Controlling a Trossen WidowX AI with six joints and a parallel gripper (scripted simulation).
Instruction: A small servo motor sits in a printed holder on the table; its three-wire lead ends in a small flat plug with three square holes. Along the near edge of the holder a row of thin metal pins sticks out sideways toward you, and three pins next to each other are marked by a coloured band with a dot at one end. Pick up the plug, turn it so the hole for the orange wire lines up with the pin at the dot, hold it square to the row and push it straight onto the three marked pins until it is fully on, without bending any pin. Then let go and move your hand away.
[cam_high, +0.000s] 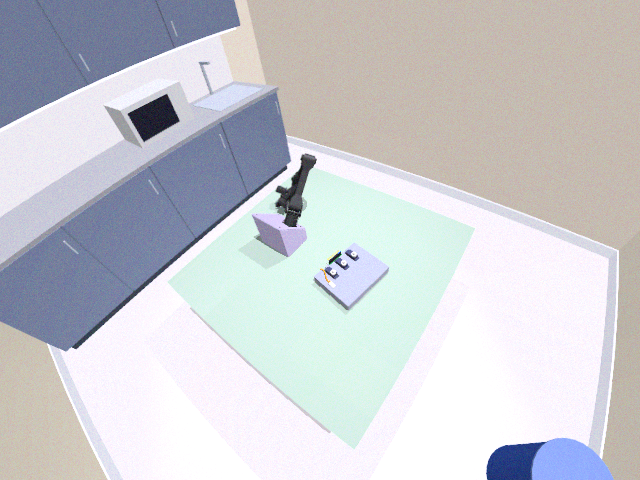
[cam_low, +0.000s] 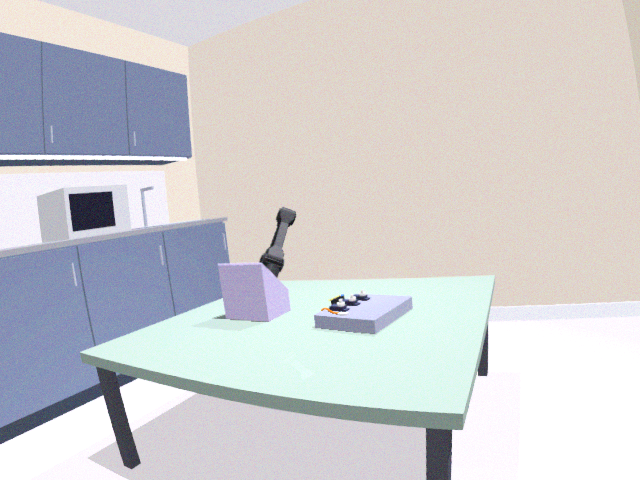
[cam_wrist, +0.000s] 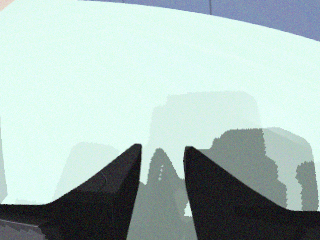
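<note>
The lilac holder (cam_high: 361, 279) (cam_low: 387, 305) lies on the table with three dark servos on top. An orange lead (cam_high: 325, 276) (cam_low: 328, 310) curves beside the end servo (cam_high: 331, 272) (cam_low: 340, 305). A small white piece (cam_high: 331, 284) (cam_low: 343, 313) at the lead's end looks like the plug; its holes are too small to see. A black strip with yellow and green (cam_high: 334, 257) is at the holder's arm-side edge; single pins and the dot cannot be made out. My gripper (cam_wrist: 163, 152) is partly open and empty, above the table, away from the holder. In the exterior view it is hidden.
A purple sloped block (cam_high: 279, 235) (cam_low: 248, 291) stands on the green table (cam_high: 289, 320) (cam_low: 248, 351) between the arm and the table's left side, close to the arm. Shadows of the arm fall across the table in the wrist view. Cupboards and a counter stand behind.
</note>
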